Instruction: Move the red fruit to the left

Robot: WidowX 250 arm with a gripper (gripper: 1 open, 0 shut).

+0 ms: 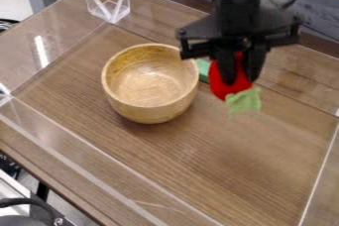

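Jaws pinched narrow hold the red fruit (228,76), which hangs between them clear of the counter (185,170), its glossy red body showing below and between the dark fingers. The gripper (233,71) points steeply down, and the fruit's long axis runs roughly up and down with it, so the fruit lies straight under the jaws rather than off to either side. A patch of green shows just below and to the right of the red body; that is the fruit's leafy cap, not a flat green block (244,102) lying on the wood beneath it.

Just to the left, very near the fruit, stands the wooden bowl (150,83), its right rim almost under the gripper's left-hand finger. That is the relation the coming move hangs on: "left" in this picture leads straight over or past the bowl. Judging from how things lie, the carry is under way but the fruit has not yet been set down. Going further left calls for enough height to pass the bowl's rim, or a path round its near or far side, before lowering onto bare wood. The clear walls (54,47) of the tray bound how far left it can go.
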